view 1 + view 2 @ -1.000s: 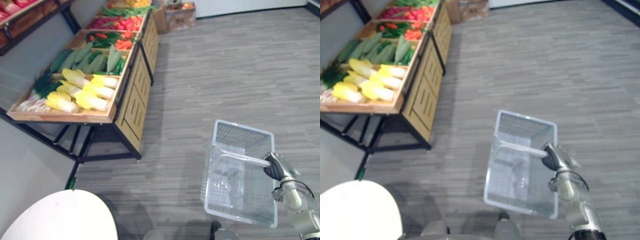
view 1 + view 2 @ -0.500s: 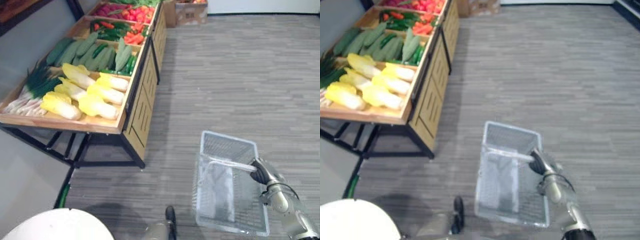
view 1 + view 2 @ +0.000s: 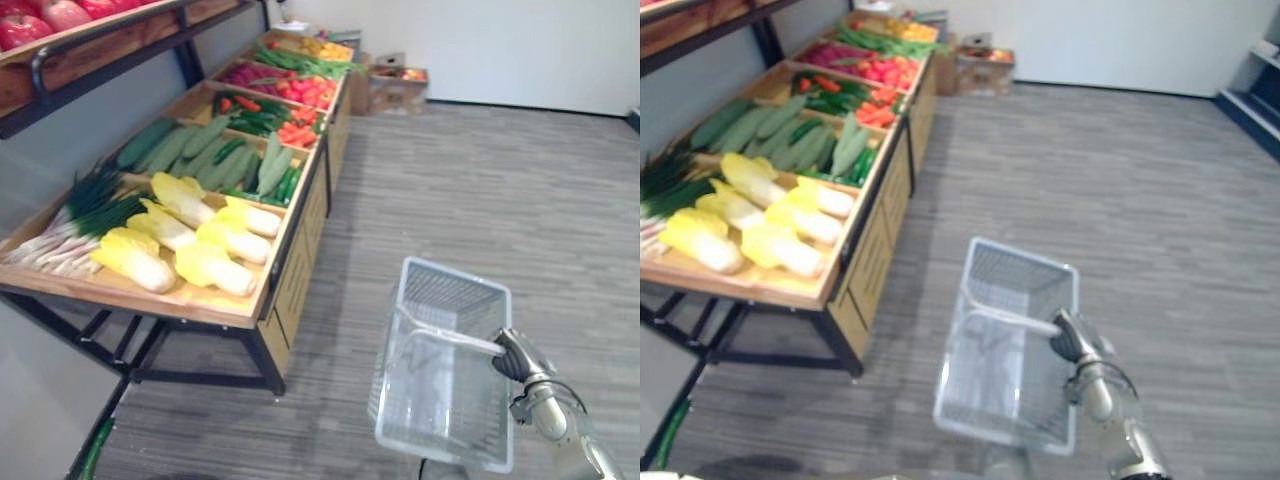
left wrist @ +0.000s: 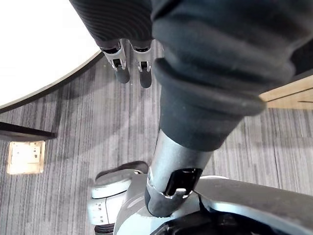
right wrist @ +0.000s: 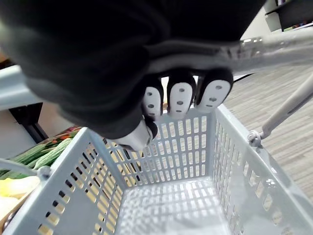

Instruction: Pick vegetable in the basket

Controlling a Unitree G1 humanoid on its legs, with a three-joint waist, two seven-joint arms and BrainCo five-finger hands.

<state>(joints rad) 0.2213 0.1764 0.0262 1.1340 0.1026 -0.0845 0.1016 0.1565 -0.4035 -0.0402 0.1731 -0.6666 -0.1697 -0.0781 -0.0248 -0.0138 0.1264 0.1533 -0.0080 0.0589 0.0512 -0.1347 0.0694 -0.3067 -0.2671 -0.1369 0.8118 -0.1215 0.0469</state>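
As wrist views show, right robot hand (image 5: 179, 100) clasps basket (image 5: 168, 147); left robot hand (image 4: 131, 63) relaxed.

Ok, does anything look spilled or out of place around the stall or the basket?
Something long and green lies on the floor by the wall, near the stall's leg; otherwise the vegetables lie sorted on the stall, and the empty basket hangs by its handle from the right robot hand.

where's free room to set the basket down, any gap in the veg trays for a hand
Free: the floor between the wooden stand and the basket in the right hand, on to the cardboard box; the basket's bottom is bare. Crowded: napa cabbages, scallions and cucumbers pack the trays, bar a bare strip at the near edge.
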